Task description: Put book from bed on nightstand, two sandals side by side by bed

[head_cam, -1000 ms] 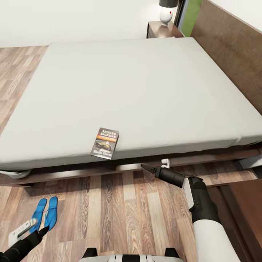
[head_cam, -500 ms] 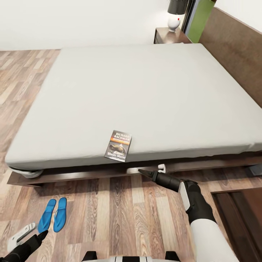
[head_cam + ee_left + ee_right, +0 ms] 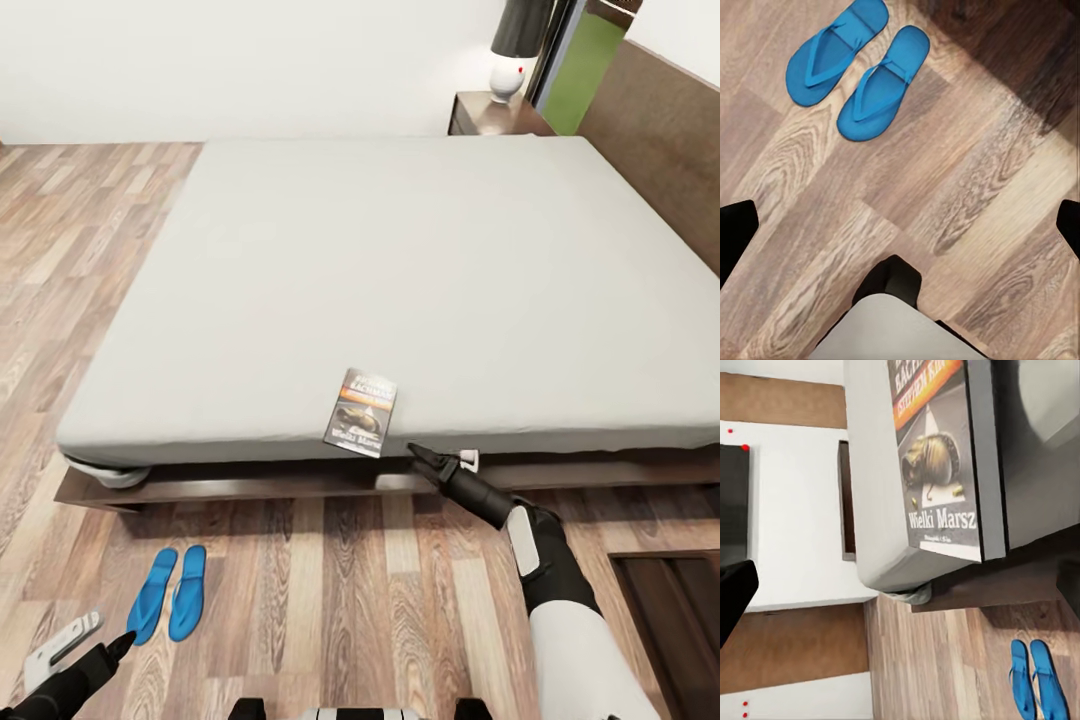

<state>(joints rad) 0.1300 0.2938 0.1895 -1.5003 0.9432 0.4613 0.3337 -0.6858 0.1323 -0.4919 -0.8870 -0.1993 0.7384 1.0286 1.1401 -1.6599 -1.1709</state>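
Observation:
The book point(image 3: 361, 412) lies flat at the near edge of the bed point(image 3: 420, 270); its dark cover with the orange band looms large in the right wrist view point(image 3: 937, 457). My right gripper point(image 3: 420, 460) is open, low beside the bed frame, just right of the book and apart from it. The two blue sandals point(image 3: 168, 593) lie side by side on the floor near the bed's foot corner, and the left wrist view point(image 3: 859, 67) shows them too. My left gripper point(image 3: 118, 642) hovers open just short of them, empty. A nightstand point(image 3: 495, 112) with a lamp point(image 3: 515, 50) stands at the far side.
The dark headboard point(image 3: 660, 130) runs along the right. A dark brown cabinet top point(image 3: 680, 620) sits at the lower right beside the bed. Wood-plank floor point(image 3: 350, 600) stretches between me and the bed frame. A window strip showing green point(image 3: 590, 60) is behind the nightstand.
The view has shifted, so the bed and sandals sit further right and lower in the picture. My right gripper is now closer to the book. The book and sandals lie where they were.

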